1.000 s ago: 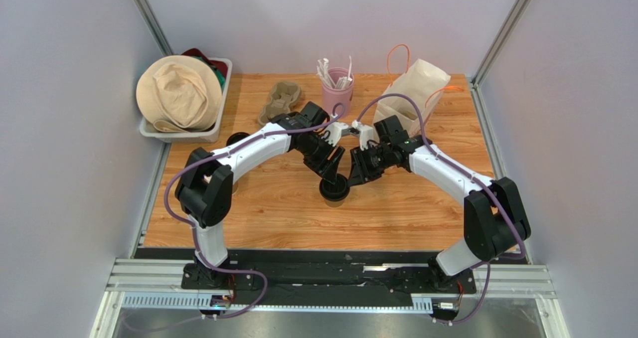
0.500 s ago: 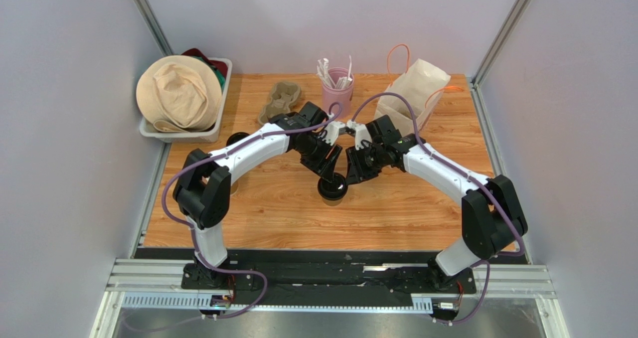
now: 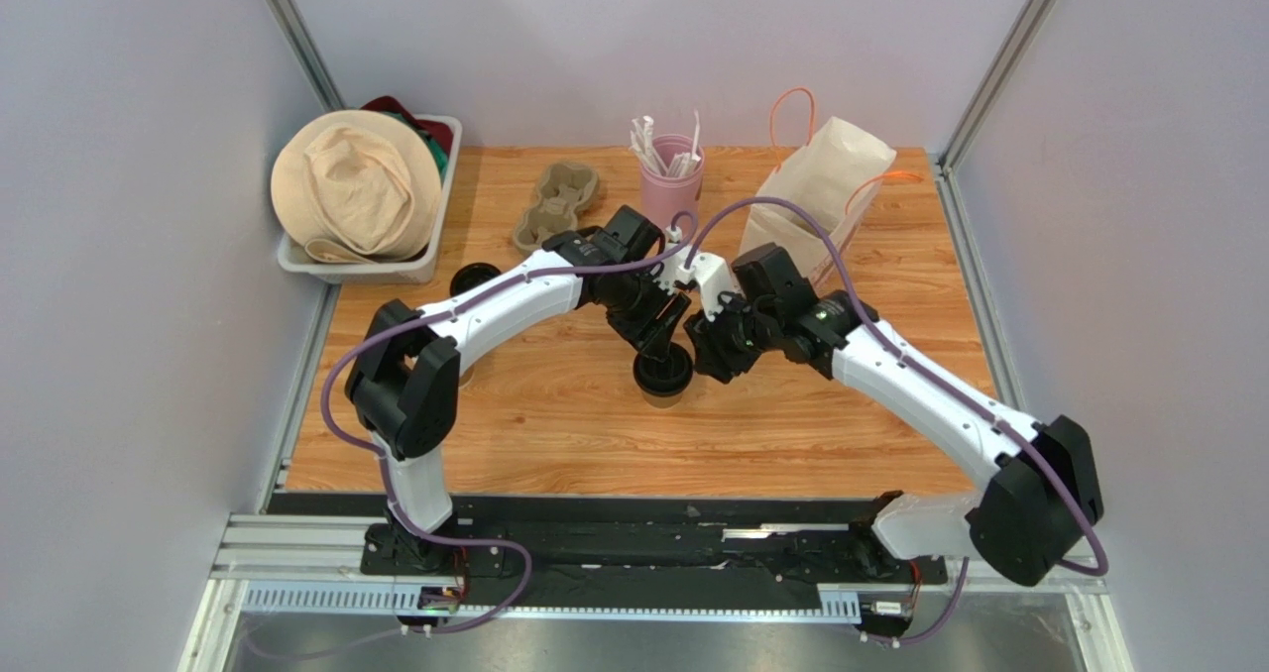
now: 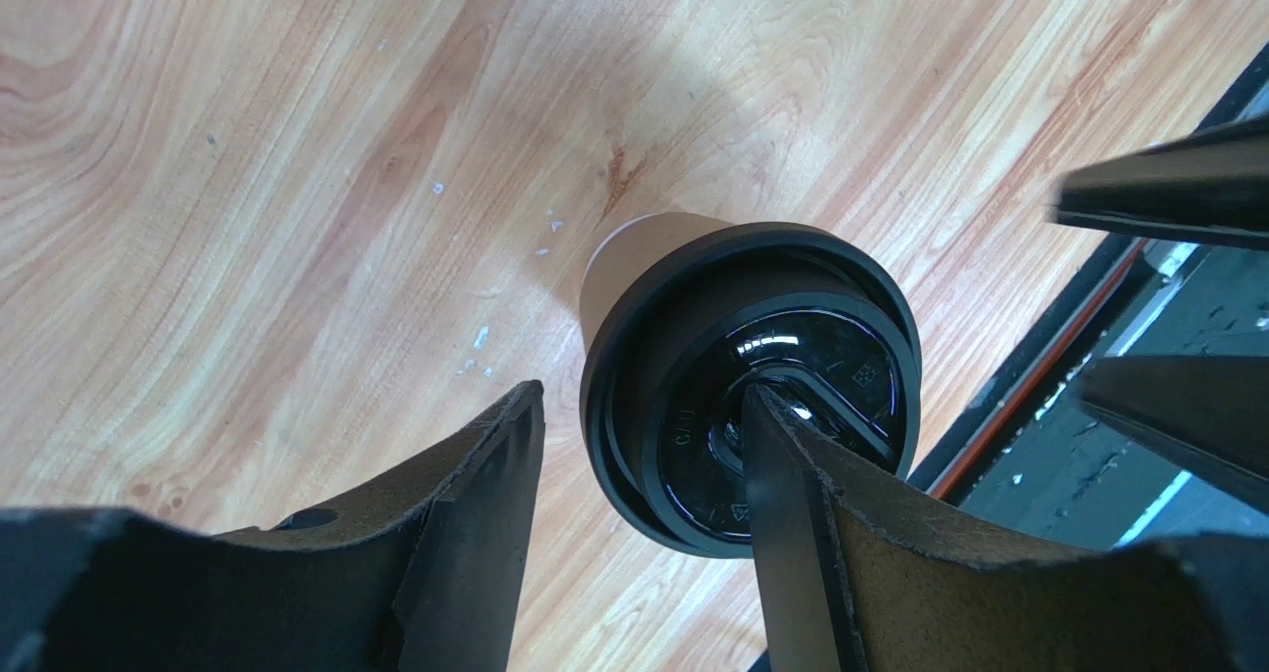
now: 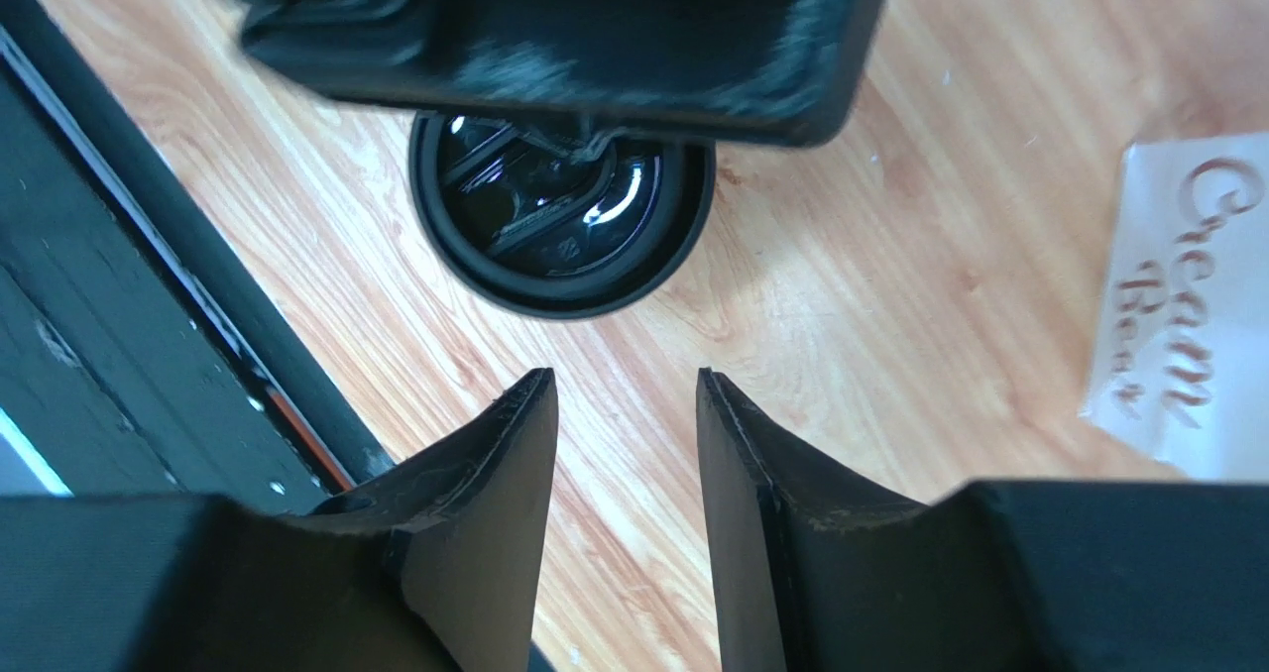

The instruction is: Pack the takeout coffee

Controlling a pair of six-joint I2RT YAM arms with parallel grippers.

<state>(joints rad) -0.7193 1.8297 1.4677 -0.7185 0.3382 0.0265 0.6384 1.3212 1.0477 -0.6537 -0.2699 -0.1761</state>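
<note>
Cup (image 4: 633, 256) brown kraft, black lid (image 4: 842, 353) on | my left gripper (image 4: 638, 402) open just above lid | right gripper (image 5: 626, 382) open beside cup

A robotics lab test cell, not a real café: plain pale grey panel walls (image 3: 134, 256) in slim aluminium posts (image 3: 306, 48) box in a light wooden tabletop (image 3: 596, 434). Two white-and-black robot arms (image 3: 492, 293) are bolted to a slotted aluminium rail (image 3: 298, 553) at its near edge. A lidded brown kraft paper cup (image 4: 633, 263), a pink cup of white sticks (image 3: 670, 182) and a beige paper bag with orange handles (image 3: 819, 182) stand on it as props.
</note>
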